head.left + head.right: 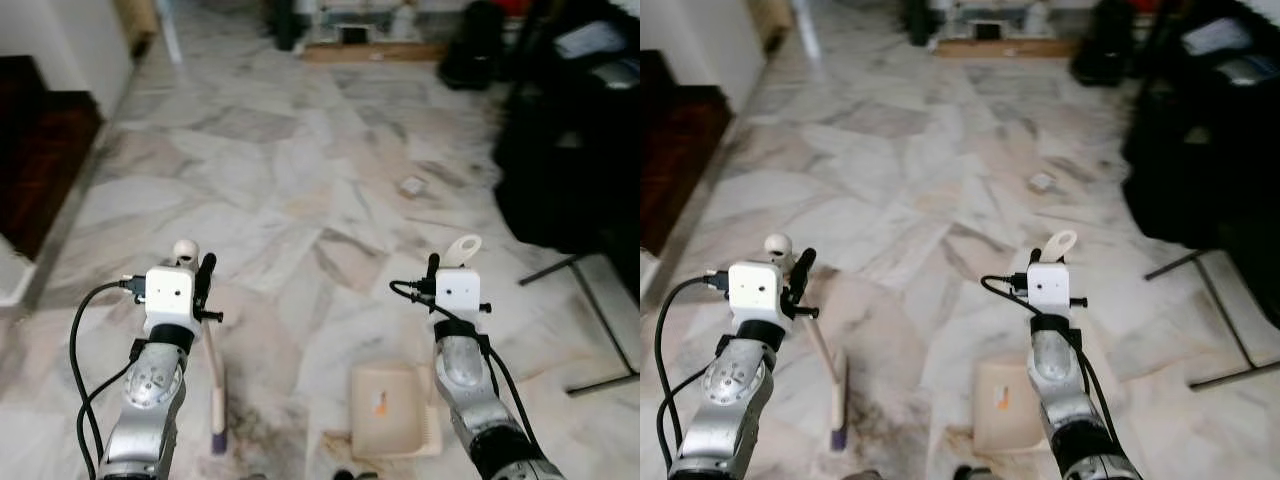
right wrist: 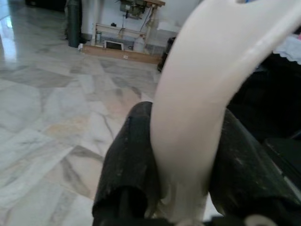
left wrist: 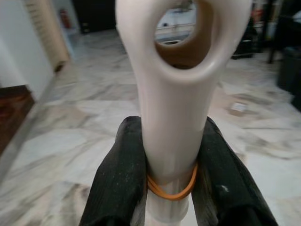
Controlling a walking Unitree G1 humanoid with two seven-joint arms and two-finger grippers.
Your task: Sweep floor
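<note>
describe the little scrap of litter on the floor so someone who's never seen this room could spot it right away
Start at the dark furniture along the robot's right side of the marble floor. Just off its near edge, ahead of the right pincer and the cream dustpan it holds, lies the scrap. It is a small pale, squarish piece, the only loose thing on that open stretch of tiles.

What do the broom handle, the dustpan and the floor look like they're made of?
Broom handle: likely smooth cream plastic, with a moulded hanging hole and soft sheen. Dustpan: looks like matching cream plastic. Floor: polished marble-like tiles, grey veining and reflections.
</note>
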